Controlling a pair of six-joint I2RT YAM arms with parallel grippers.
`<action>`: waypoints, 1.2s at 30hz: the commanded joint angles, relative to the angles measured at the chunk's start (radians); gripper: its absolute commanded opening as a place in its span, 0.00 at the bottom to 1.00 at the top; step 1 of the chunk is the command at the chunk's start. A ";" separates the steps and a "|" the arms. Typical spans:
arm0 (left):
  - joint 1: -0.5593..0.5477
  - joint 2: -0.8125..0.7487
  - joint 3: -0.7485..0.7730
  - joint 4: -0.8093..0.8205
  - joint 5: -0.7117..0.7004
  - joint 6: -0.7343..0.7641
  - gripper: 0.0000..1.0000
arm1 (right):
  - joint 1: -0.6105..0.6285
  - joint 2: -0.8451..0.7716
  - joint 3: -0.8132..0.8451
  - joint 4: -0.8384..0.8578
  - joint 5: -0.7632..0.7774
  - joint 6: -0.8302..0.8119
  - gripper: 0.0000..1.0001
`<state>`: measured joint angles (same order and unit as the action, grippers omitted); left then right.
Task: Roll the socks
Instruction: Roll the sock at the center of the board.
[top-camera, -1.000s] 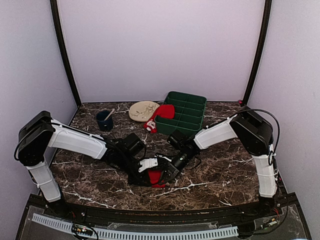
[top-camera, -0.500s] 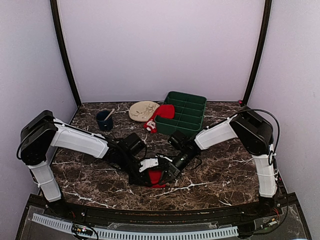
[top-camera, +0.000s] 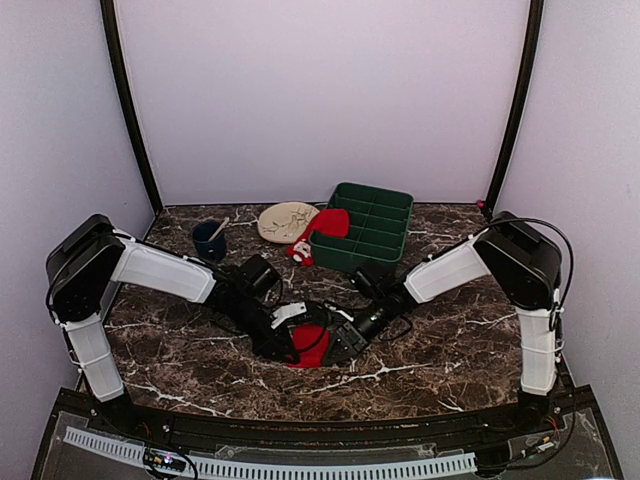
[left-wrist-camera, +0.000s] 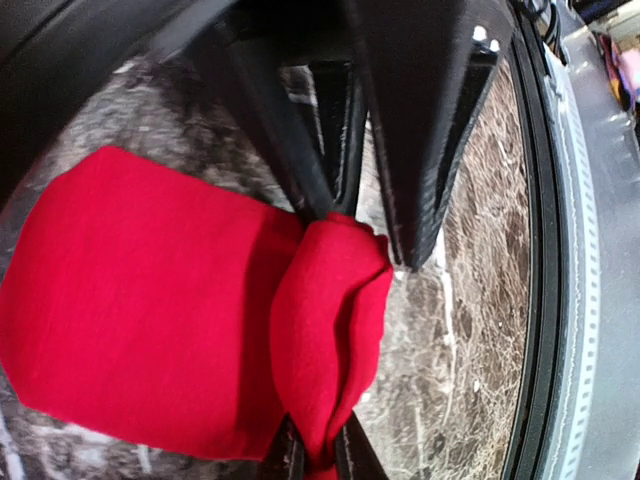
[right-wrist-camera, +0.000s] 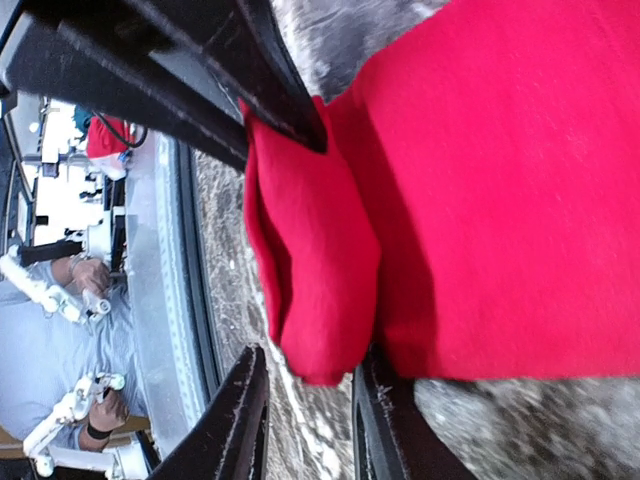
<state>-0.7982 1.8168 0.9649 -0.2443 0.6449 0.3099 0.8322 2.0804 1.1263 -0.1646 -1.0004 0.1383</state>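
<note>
Our right gripper (right-wrist-camera: 305, 400) has just eased its jaws partly open, loosely straddling the fold of the red sock (top-camera: 312, 347) at the near middle of the table (top-camera: 450, 360). Our left gripper (left-wrist-camera: 318, 455) has pinched that fold tight, so we judge it now keeps the roll.

sock (left-wrist-camera: 150, 320): red cloth, matt, soft, finely fuzzy
table (top-camera: 450, 345): dark marble-look, white-veined, smooth
tray (top-camera: 350, 256): green plastic, smooth
</note>
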 joint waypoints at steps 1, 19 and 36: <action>0.031 0.043 0.044 -0.077 0.084 -0.007 0.10 | -0.021 -0.046 -0.035 0.072 0.097 0.019 0.28; 0.042 0.183 0.158 -0.253 0.320 0.006 0.10 | -0.020 -0.267 -0.225 0.233 0.437 -0.022 0.29; 0.045 0.264 0.192 -0.312 0.370 0.007 0.10 | 0.167 -0.401 -0.289 0.205 0.581 -0.214 0.33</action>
<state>-0.7551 2.0594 1.1458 -0.5091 1.0138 0.3096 0.9543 1.7031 0.8429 0.0582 -0.4698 -0.0051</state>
